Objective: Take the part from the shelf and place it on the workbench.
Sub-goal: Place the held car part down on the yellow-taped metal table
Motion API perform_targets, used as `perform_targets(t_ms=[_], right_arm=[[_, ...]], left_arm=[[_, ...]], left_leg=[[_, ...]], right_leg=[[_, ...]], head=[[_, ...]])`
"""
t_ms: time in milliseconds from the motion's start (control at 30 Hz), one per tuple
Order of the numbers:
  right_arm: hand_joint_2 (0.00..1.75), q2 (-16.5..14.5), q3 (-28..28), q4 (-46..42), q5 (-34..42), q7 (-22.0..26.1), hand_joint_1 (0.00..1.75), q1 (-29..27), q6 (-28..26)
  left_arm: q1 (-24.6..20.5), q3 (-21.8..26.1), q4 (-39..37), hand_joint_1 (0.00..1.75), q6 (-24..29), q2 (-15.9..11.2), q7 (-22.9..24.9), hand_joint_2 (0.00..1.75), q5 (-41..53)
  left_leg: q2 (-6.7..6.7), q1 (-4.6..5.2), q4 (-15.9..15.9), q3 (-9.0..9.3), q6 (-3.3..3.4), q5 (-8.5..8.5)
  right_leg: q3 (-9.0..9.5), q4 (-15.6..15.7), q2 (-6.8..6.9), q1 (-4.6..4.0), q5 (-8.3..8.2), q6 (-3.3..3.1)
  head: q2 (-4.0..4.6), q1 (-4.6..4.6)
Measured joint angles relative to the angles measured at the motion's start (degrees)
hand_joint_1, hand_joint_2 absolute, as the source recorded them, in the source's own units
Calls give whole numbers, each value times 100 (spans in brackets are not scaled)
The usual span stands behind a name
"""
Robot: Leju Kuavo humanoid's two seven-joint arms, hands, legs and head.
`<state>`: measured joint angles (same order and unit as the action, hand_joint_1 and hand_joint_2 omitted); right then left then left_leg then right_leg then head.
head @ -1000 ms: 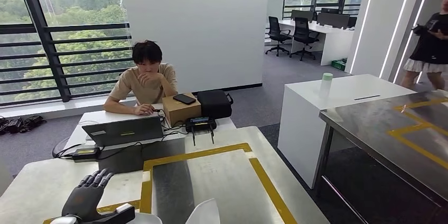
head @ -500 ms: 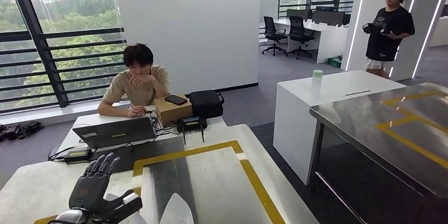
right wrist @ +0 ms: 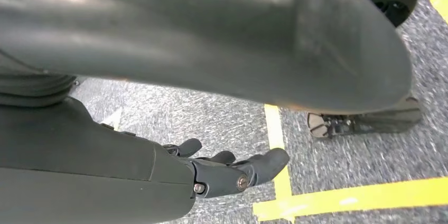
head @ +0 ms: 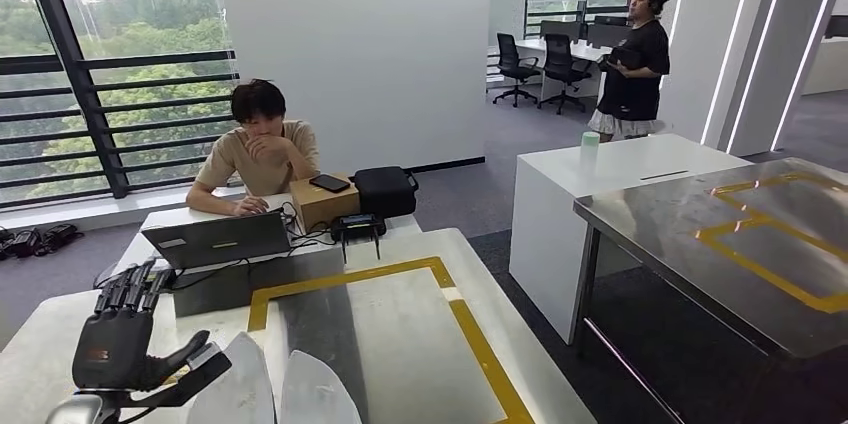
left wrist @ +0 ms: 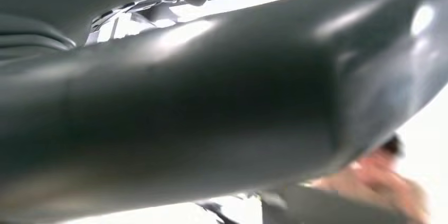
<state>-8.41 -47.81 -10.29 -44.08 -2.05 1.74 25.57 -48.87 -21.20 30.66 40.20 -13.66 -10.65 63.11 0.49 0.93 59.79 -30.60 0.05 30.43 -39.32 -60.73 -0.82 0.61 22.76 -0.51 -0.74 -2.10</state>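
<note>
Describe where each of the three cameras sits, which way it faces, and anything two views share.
Head view: high on the body, facing forward and down over the workbench; left hand raised, fingers spread.
Left wrist view: behind the left hand, a dark curved surface close up.
Right wrist view: arm hanging, facing the floor tape; right hand.
Shared: head and left wrist views both catch the seated person.

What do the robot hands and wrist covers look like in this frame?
The left robot hand is dark grey to black, with segmented fingers, a thick thumb, and a small red mark on its back; a silver wrist sits below it. The right robot hand has the same dark segmented fingers with a visible screw, behind a smooth, glossy dark grey cover.
</note>
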Motion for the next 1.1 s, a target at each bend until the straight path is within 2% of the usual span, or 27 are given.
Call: perform_targets(t_ms=[67,100,133,200,233,267,300,333,367,433,467,500,567,600,667,700,733,767,800,833,867,900,933,967,1000,1067,1100], right_arm=[[0,3,1,0,-78,-1,0,-14,0],[0,4,1,0,-102,4,0,-20,0],[0,6,2,0,-118,10,0,-25,0],[0,15,2,0,-137,20,0,-24,0],[0,21,3,0,-150,24,0,-22,0],[0,28,3,0,-164,26,0,-19,0],[0,34,3,0,-177,30,0,-14,0],[0,39,3,0,-187,34,0,-6,0],[0,43,3,0,-191,37,0,6,0],[0,51,3,-1,-199,30,0,27,0],[0,54,3,-1,-203,21,0,32,0],[0,55,3,-1,-202,14,0,30,0],[0,51,3,1,-188,8,0,22,0],[0,49,3,2,-182,8,0,20,0],[0,46,2,2,-181,9,0,20,0],[0,48,1,2,-184,10,0,19,0],[0,48,1,2,-186,9,0,17,0],[0,48,1,2,-189,8,0,14,0],[0,48,1,2,-191,5,0,10,0],[0,48,1,2,-192,1,0,5,0],[0,49,1,2,-194,-4,0,1,0],[0,53,1,2,-196,-8,0,-3,0],[0,57,1,1,-199,-11,0,-2,0],[0,65,1,1,-203,-13,0,2,0],[0,72,1,0,-205,-16,0,7,0],[0,77,1,1,-214,-34,0,5,0],[0,76,1,2,-219,-48,0,-3,0]], left_arm=[[227,267,402,0,1,-163,77,0,148],[372,379,598,0,0,-219,105,0,213],[536,488,803,0,0,-268,131,0,273],[924,699,1214,0,0,-363,176,0,392],[1121,796,1407,0,0,-396,205,0,466],[1322,882,1592,0,-2,-417,240,0,552],[1515,959,1775,0,-6,-434,278,0,633],[1701,1032,1960,0,-9,-449,310,0,705],[1881,1098,2140,0,-13,-466,333,0,749],[2206,1232,2485,0,-15,-500,334,0,771],[2366,1295,2651,0,-13,-507,303,0,748],[2527,1354,2811,0,-10,-507,259,0,711],[2848,1455,3079,0,-4,-485,155,0,621],[3004,1508,3186,0,-3,-470,119,0,575],[3324,1641,3344,0,-1,-428,51,0,417],[3492,1716,3387,0,-3,-400,17,0,288],[3673,1800,3405,0,-8,-356,-10,0,135],[3861,1888,3393,0,-16,-294,-34,0,-9],[4055,1980,3359,0,-24,-211,-57,0,-118],[4235,2069,3315,0,-30,-114,-84,0,-176],[4392,2150,3270,0,-30,-16,-118,0,-184],[4509,2215,3233,0,-27,74,-146,0,-158],[4600,2263,3210,0,-23,151,-162,0,-121],[4673,2307,3193,0,-19,216,-165,0,-85],[4727,2343,3178,0,-22,269,-151,0,-56],[4812,2406,3132,0,-82,362,-83,0,-8],[4834,2425,3106,0,-140,410,-35,0,10]], left_leg=[[12,4,-117,-7,65,-138],[19,-10,-176,-30,104,-224],[24,-23,-215,-70,131,-309],[26,-27,-233,-210,165,-443],[28,-27,-228,-287,166,-499],[28,-27,-219,-369,162,-555],[28,-27,-207,-452,154,-609],[28,-28,-189,-534,141,-660],[29,-31,-162,-607,123,-707],[37,-26,-110,-702,70,-776],[43,-29,-98,-717,36,-808],[47,-33,-104,-718,-1,-841],[37,-50,-105,-726,-73,-860],[19,-59,-35,-759,-110,-747],[-20,-92,416,-881,-185,-222],[-27,-112,761,-945,-220,69],[-29,-134,1097,-983,-249,263],[-29,-153,1326,-969,-271,318],[-29,-175,1396,-884,-287,254],[-29,-198,1279,-715,-298,118],[-28,-225,973,-450,-306,2],[-31,-239,585,-151,-313,-24],[-46,-234,245,86,-289,-1],[-60,-220,-14,236,-253,58],[-74,-186,-123,276,-197,98],[-66,-143,-159,201,-55,46],[-54,-128,-158,160,13,-2]], right_leg=[[-10,40,-4,23,-9,70],[-54,-54,0,20,138,92],[-126,-266,6,19,380,105],[-286,-953,20,14,948,128],[-317,-1252,24,14,1088,141],[-272,-1402,27,13,1091,149],[-145,-1375,29,11,996,150],[74,-1163,32,7,862,140],[379,-799,35,0,780,119],[892,-83,40,-36,812,53],[1017,119,41,-55,862,17],[1037,192,41,-71,872,-18],[987,225,49,-58,780,-89],[955,248,56,-46,718,-125],[847,273,70,-31,590,-174],[775,273,69,-32,529,-185],[698,271,68,-34,468,-183],[619,269,65,-35,410,-173],[545,265,62,-33,351,-158],[471,257,60,-32,294,-135],[400,242,60,-30,240,-104],[334,222,64,-34,194,-67],[279,206,72,-36,152,-27],[248,190,82,-39,114,17],[234,186,90,-33,75,55],[223,176,95,9,27,130],[191,118,93,31,104,157]], head=[[0,0],[0,1],[0,4],[0,7],[0,7],[0,7],[0,8],[0,8],[0,9],[0,6],[0,1],[-1,-1],[-1,-4],[-1,-6],[0,-11],[0,-14],[0,-14],[0,-13],[0,-14],[0,-13],[0,-12],[0,-12],[-1,-8],[-1,-6],[-1,-4],[2,-1],[4,0]])
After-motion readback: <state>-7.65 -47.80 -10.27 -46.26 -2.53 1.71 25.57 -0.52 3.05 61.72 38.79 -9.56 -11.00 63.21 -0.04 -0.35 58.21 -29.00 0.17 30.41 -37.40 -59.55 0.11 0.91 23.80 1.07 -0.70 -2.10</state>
